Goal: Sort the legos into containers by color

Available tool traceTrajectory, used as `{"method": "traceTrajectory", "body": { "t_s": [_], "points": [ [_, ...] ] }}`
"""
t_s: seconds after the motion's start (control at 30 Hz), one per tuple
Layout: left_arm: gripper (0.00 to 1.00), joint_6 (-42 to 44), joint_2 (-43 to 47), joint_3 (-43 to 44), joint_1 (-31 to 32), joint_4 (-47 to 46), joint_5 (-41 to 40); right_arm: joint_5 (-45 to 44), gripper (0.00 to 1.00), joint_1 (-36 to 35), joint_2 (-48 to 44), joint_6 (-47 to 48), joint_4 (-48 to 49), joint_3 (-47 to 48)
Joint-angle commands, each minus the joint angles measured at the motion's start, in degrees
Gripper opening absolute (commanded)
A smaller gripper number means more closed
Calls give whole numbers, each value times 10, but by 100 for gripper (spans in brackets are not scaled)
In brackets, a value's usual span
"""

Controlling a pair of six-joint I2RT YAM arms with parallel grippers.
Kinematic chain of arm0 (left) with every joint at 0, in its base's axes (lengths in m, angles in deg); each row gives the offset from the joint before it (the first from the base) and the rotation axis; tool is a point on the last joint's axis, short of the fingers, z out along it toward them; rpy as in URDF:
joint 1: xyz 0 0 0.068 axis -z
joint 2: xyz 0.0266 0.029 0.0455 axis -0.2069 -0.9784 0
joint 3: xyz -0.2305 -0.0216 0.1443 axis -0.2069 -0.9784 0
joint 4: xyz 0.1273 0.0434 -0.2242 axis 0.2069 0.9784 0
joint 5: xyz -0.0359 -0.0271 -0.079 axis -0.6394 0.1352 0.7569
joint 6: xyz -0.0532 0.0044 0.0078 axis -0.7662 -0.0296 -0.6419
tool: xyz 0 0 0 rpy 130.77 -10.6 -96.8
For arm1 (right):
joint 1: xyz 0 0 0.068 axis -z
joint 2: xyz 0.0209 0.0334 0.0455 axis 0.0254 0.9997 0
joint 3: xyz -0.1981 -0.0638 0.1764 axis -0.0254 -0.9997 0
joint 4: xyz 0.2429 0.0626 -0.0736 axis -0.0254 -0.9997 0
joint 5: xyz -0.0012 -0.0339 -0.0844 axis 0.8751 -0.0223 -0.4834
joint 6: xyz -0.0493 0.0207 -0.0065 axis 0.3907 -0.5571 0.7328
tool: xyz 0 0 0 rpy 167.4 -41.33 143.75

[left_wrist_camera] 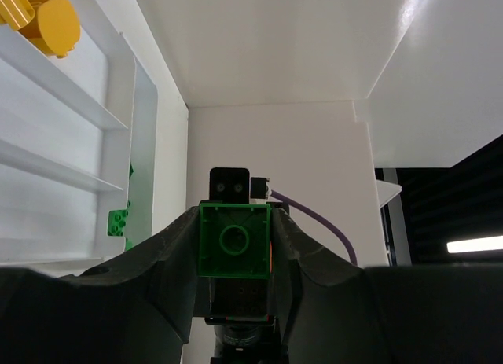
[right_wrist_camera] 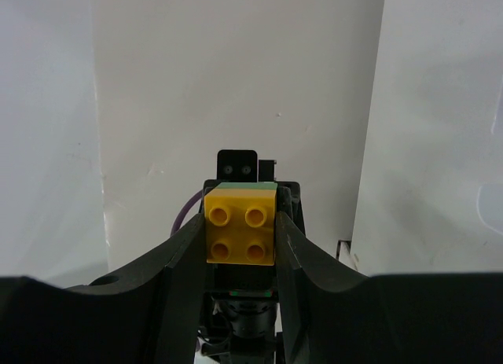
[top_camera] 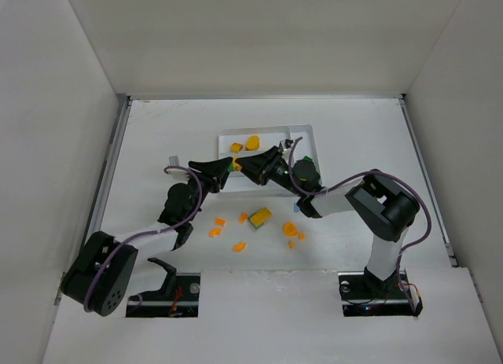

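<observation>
**Gripping one stuck pair from both ends**

Nearest my arm bases, loose orange bits [top_camera: 220,221] and a yellow brick on the surface [top_camera: 260,216] lie scattered, not yet sorted.

Just past them, both arms meet nose to nose above the tray's left part. My left end effector [left_wrist_camera: 236,222] is clamped on a green brick [left_wrist_camera: 234,242], whose hollow underside faces the wrist camera. My right end effector [right_wrist_camera: 240,222] is clamped on a held yellow brick [right_wrist_camera: 240,226], four studs toward its camera and a green strip behind it. I read that as one stacked pair, held from both sides for pulling apart.

These are hard, light, glossy pieces that won't crush but could slip. I'd keep the pads square on the flat side walls, clear of the seam. I expect the stud fit to resist, then let go suddenly.

Below, the white tray [top_camera: 271,137] holds yellow pieces [top_camera: 252,142] in one section and green pieces [left_wrist_camera: 118,221] in a narrow one.

I can read no lettering anywhere, and the stud tops are too small to show a logo.
</observation>
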Motion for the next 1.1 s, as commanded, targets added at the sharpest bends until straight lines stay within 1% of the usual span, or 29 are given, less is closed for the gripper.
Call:
{"method": "traceTrajectory", "body": {
  "t_s": [0.0,0.1,0.23,0.33,0.4,0.47,0.6,0.67,0.8,0.9,0.97,1.07],
  "points": [
    [20,14,23,18,-10,-47,16,8,27,14,9,6,41,-4],
    [19,19,36,8,-34,-31,34,9,27,31,-3,9,46,-24],
    [19,24,72,-21,-99,-12,68,19,27,59,-28,20,47,-55],
    [19,38,103,-34,-147,24,108,28,27,85,-42,41,28,-67],
    [19,56,123,-40,-154,44,115,40,27,99,-42,56,-6,-56],
    [19,80,140,-39,-149,68,122,47,27,118,-41,88,-59,-34],
    [20,129,170,-37,-123,112,122,29,27,148,-42,187,-241,42],
    [20,153,183,-37,-103,134,117,-8,29,153,-39,257,-357,98],
    [21,187,194,-40,-69,153,103,-103,30,149,-2,383,-540,223],
    [21,199,191,-42,-36,154,86,-141,31,149,45,437,-626,307],
    [21,206,182,-43,-10,150,69,-151,32,149,77,455,-662,360],
    [22,216,166,-39,27,148,41,-169,34,149,104,472,-702,411]
  ]
}}
